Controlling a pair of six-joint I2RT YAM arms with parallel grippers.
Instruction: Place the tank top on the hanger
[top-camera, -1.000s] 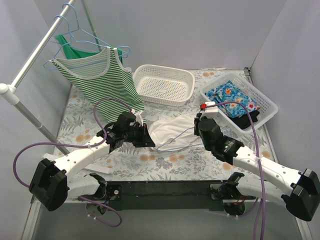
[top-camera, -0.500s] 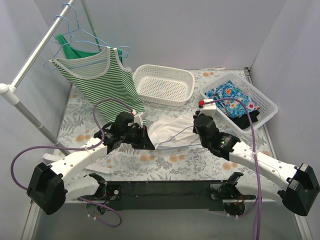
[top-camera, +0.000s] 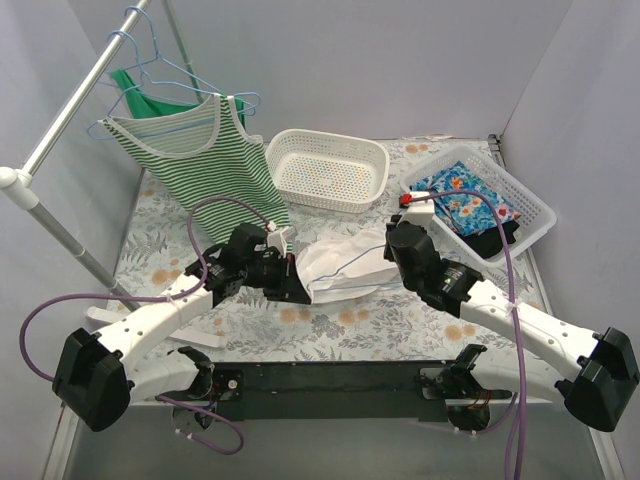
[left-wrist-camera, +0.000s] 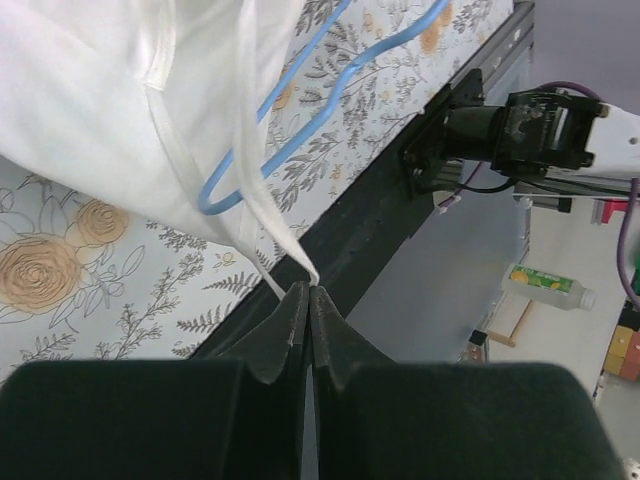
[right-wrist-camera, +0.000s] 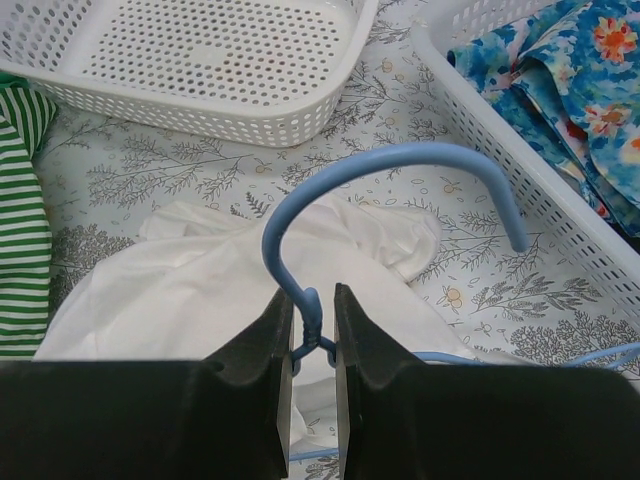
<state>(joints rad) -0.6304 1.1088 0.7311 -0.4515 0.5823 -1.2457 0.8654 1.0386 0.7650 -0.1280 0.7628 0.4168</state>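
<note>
The right fingers (right-wrist-camera: 262, 350), clamped on the neck of the light-blue hanger (right-wrist-camera: 420, 148), stand across from the left fingers (left-wrist-camera: 285, 335), which pinch a strap of the white tank top (top-camera: 340, 262), so threading seems underway.

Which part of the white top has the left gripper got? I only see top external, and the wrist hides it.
Observer: On the left wrist view, the left gripper is shut on a thin strip of the tank top, right at its fingertips. It looks like a strap or edge.
Operator: Where is the right one on the hanger?
Observer: On the right wrist view, the right gripper is clamped on the hanger at the twisted neck just under the hook.
Operator: Which way does the hook open?
Observer: It arches over the fingers, with its free end toward the basket holding the floral cloth.
</note>
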